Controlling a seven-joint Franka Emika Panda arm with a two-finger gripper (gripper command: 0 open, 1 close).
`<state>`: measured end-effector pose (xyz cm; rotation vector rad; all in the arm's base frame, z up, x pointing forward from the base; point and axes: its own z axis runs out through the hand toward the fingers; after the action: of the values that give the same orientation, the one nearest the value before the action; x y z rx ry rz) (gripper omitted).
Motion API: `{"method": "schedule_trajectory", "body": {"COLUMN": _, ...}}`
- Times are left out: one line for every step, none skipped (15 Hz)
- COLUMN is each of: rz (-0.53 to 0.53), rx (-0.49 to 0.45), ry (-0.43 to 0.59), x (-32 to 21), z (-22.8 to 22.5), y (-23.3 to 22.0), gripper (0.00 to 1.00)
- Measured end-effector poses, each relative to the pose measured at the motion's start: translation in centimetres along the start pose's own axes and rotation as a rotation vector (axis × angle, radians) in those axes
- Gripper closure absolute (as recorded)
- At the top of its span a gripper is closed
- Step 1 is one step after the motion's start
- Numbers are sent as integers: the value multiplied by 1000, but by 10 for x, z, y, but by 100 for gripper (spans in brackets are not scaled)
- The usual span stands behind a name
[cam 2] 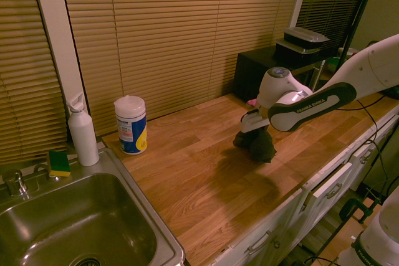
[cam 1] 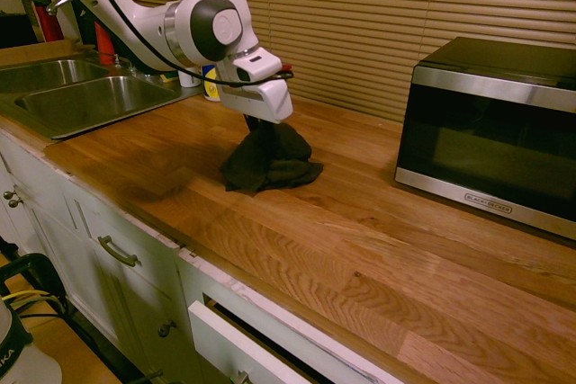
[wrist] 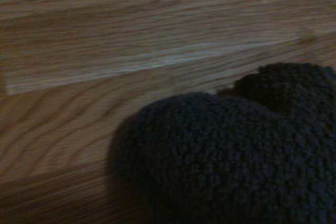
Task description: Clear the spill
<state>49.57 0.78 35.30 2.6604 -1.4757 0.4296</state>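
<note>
The claw point(cam 1: 261, 123) is clamped on the dark cloth point(cam 1: 268, 162), whose lower folds rest bunched on the wooden tabletop point(cam 1: 360, 240).

Wooden countertop point(cam 1: 378, 249): dark cloth point(cam 1: 270, 164) bunched mid-counter, microwave point(cam 1: 490, 132), wipes canister point(cam 2: 131, 124), inset sink point(cam 1: 81, 96).
</note>
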Motion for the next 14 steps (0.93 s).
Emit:
{"method": "schedule_trajectory", "body": {"rz": -19, "rx": 5, "ry": -9, "x": -13, "z": -3, "y": -8, "gripper": 100}}
{"method": "schedule_trajectory", "body": {"rz": -42, "rx": 10, "ry": -14, "x": -26, "z": -7, "y": -16, "gripper": 100}}
{"method": "schedule_trajectory", "body": {"rz": -63, "rx": 17, "ry": -16, "x": -38, "z": -10, "y": -24, "gripper": 100}}
{"method": "schedule_trajectory", "body": {"rz": -81, "rx": 22, "ry": -20, "x": -50, "z": -14, "y": -32, "gripper": 100}}
{"method": "schedule_trajectory", "body": {"rz": -99, "rx": 29, "ry": -26, "x": -60, "z": -20, "y": -41, "gripper": 100}}
{"method": "schedule_trajectory", "body": {"rz": -118, "rx": 38, "ry": -27, "x": -71, "z": -27, "y": -52, "gripper": 100}}
{"method": "schedule_trajectory", "body": {"rz": -133, "rx": 46, "ry": -28, "x": -84, "z": -33, "y": -63, "gripper": 100}}
{"method": "schedule_trajectory", "body": {"rz": -148, "rx": 49, "ry": -29, "x": -99, "z": -38, "y": -75, "gripper": 100}}
{"method": "schedule_trajectory", "body": {"rz": -168, "rx": 49, "ry": -27, "x": -117, "z": -42, "y": -88, "gripper": 100}}
{"method": "schedule_trajectory", "body": {"rz": -186, "rx": 50, "ry": -21, "x": -136, "z": -43, "y": -101, "gripper": 100}}
{"method": "schedule_trajectory", "body": {"rz": -201, "rx": 51, "ry": -20, "x": -153, "z": -44, "y": -114, "gripper": 100}}
{"method": "schedule_trajectory", "body": {"rz": -215, "rx": 50, "ry": -22, "x": -168, "z": -45, "y": -127, "gripper": 100}}
{"method": "schedule_trajectory", "body": {"rz": -226, "rx": 50, "ry": -25, "x": -182, "z": -48, "y": -139, "gripper": 100}}
{"method": "schedule_trajectory", "body": {"rz": -234, "rx": 59, "ry": -27, "x": -194, "z": -51, "y": -149, "gripper": 100}}
